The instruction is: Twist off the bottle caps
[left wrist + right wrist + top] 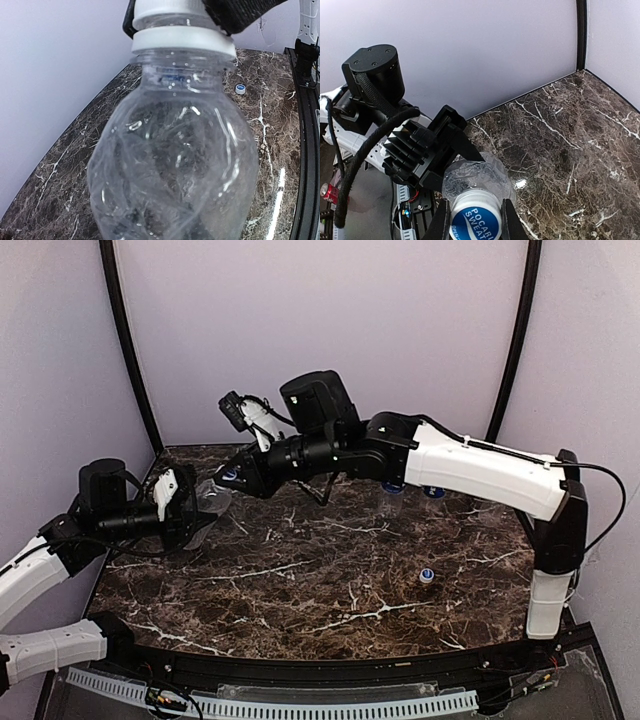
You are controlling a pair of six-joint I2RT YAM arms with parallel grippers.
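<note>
**Item 1: clear bottle**. Unlabelled, crumpled clear plastic with a white neck ring. Held off the marble table at its far left corner, tilted steeply with the neck up towards the right arm. It fills most of the left wrist view.

**Item 2: bottle cap**. White rim, blue top printed "POCARI SWEAT". Seated on the neck of the clear bottle.

**Item 3: left gripper**. Closed down around the body of the clear bottle and carrying it above the table. Its black ribbed housing sits just behind the bottle in the right wrist view.

**Item 4: right gripper**. Reaches across from the right side of the table. Its jaws are clamped on the bottle cap, with one of the fingers pressed against each side of the rim.

**Item 5: loose cap**. Small, white and blue. Lies alone on the table right of centre, well apart from both grippers, and is also seen in the left wrist view.

**Item 6: second bottle**. Clear with a blue top. Stands on the table behind the right forearm, mostly hidden by it. Another blue top shows just to its right
</note>
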